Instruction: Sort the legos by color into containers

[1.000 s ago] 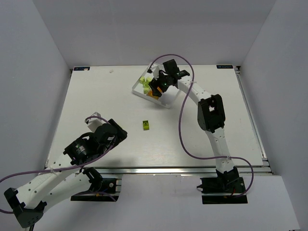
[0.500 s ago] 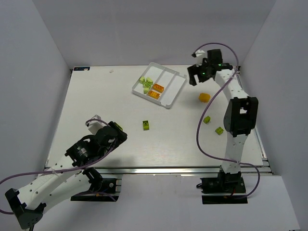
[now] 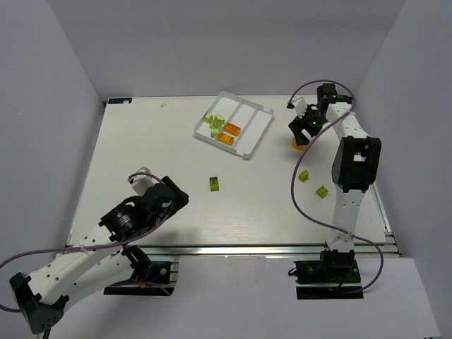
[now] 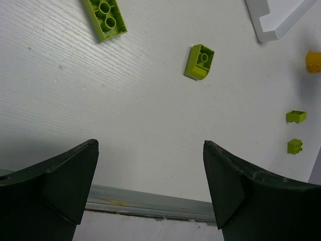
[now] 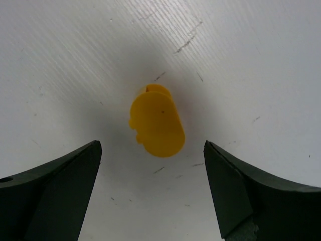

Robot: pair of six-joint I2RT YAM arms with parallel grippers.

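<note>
Right gripper (image 5: 152, 146) is hanging spread wide, fingers either side of the orange round piece (image 5: 156, 125) and clear of it, near the far right corner of the table (image 3: 141, 141). Left gripper (image 4: 150, 143) is also gaping, gripping nothing, hovering toward the near left corner. Two loose lime bricks (image 3: 304, 175) are lying by the right edge. White tray (image 3: 256, 126) is sitting at the far edge, holding sorted lime pieces (image 3: 213, 121) and orange bricks (image 3: 229, 133) in separate compartments.

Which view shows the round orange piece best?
Right wrist: the round orange piece lies mid-frame, unobstructed, just ahead of the open right end effector. Top external shows only a small blob by that end effector; left wrist clips it at the frame edge.
</note>
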